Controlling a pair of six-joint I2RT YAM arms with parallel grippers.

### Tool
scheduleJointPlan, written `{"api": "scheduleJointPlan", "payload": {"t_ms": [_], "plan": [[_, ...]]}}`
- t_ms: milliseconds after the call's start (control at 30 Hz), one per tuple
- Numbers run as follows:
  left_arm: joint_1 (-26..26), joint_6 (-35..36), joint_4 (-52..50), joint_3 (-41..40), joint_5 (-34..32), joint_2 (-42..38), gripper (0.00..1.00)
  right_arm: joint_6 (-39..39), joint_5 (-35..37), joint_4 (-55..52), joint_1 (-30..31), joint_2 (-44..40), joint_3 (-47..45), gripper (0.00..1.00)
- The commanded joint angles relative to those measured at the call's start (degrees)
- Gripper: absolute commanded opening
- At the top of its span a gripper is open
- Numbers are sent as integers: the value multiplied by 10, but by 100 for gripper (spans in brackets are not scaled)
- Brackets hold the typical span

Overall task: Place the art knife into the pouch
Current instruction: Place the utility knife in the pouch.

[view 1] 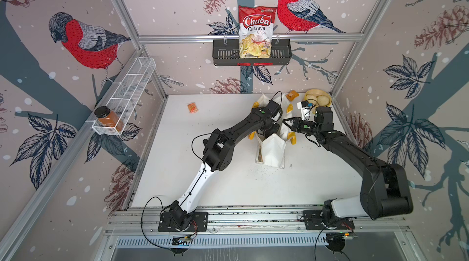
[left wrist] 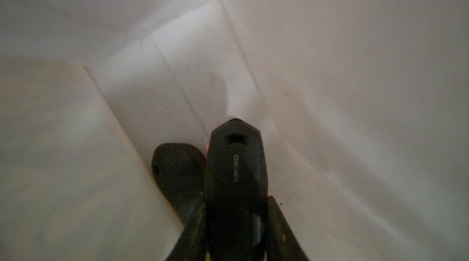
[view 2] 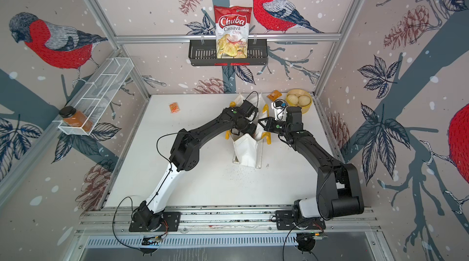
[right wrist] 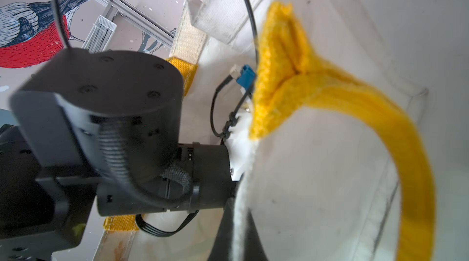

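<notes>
Just right of the tabletop's (view 1: 203, 171) centre, the white pouch (view 1: 271, 152) stands open at the top. It has one yellow handle (right wrist: 355, 100) on its 3 o'clock side and another on its 9 o'clock side. The left gripper (left wrist: 234, 196) reaches down into it from 8 o'clock. The left wrist view shows white fabric walls, and clamped between the fingers (left wrist: 279, 221) is the black art knife (left wrist: 236, 160), well inside the pouch. I cannot tell whether it touches the bottom. A dark rounded form beside the knife is too dim to name.

The right gripper (view 1: 284, 121) comes in from 4 o'clock, closed tight on the pouch's rim beside the 3 o'clock handle.

At 9 o'clock, a white wire rack (view 1: 137, 82) on the side wall holds a dark-lidded jar (view 1: 107, 119) of orange-brown contents in its nearest compartment. An orange packet (view 1: 192, 107) lies on the tabletop at 11 o'clock, and a second packet (view 1: 291, 95) lies at 1 o'clock. Beside that one, in the far corner, a yellow bowl (view 2: 305, 108) holds pale round buns (view 2: 297, 99).

Farthest off, at 12 o'clock, a black basket (view 1: 223, 54) hangs on the rear wall with a chips bag (view 1: 255, 31) standing upright in it.
</notes>
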Motion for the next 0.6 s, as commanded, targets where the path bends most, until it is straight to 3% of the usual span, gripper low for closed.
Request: {"api": "scheduleJointPlan", "payload": {"t_ms": [0,333,567], "plan": [[1,-5,18,-29,11,-24,38,-2,-11,32,1,-1,-1,0],[-3,11,23,-61,15,-28,51,-3,-5,22,-3,-7,4,0],[-3,21,-10,-112,-66,-33,52,0,-2,6,-32,-25,10,0]]}}
